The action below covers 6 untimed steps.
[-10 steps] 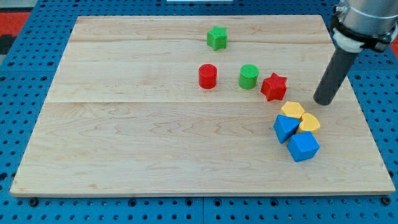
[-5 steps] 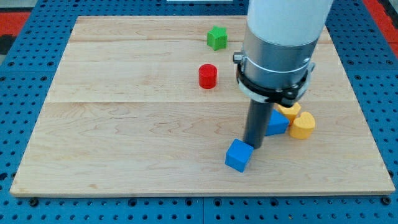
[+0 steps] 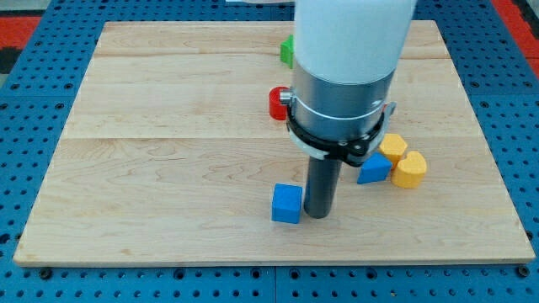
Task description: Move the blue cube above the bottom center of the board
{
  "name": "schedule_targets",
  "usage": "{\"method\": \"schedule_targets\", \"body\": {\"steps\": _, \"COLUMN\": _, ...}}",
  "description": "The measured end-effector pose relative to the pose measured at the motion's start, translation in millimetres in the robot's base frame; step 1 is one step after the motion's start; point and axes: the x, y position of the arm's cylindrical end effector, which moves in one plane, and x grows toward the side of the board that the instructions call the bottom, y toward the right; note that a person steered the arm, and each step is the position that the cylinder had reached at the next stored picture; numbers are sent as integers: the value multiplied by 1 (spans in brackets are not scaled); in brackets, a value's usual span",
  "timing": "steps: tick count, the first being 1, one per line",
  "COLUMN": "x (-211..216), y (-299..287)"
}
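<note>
The blue cube [image 3: 286, 204] sits near the bottom middle of the wooden board [image 3: 168, 168]. My tip [image 3: 317, 214] is down on the board just to the cube's right, touching or almost touching its right side. The arm's large grey and white body rises above the rod and hides the middle of the board's upper part.
A second blue block [image 3: 373, 169] lies right of the rod, with two yellow blocks [image 3: 392, 149] [image 3: 409, 170] beside it. A red cylinder [image 3: 277, 103] and a green block [image 3: 286, 50] show partly behind the arm. The blue pegboard table [image 3: 25, 101] surrounds the board.
My tip has moved to the view's left along the bottom of the board, and the blue cube has slid left ahead of it. The arm now covers more of the red and green blocks.
</note>
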Motion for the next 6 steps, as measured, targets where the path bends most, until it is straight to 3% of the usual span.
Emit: {"method": "schedule_targets", "body": {"steps": 6, "x": -23, "y": 15}}
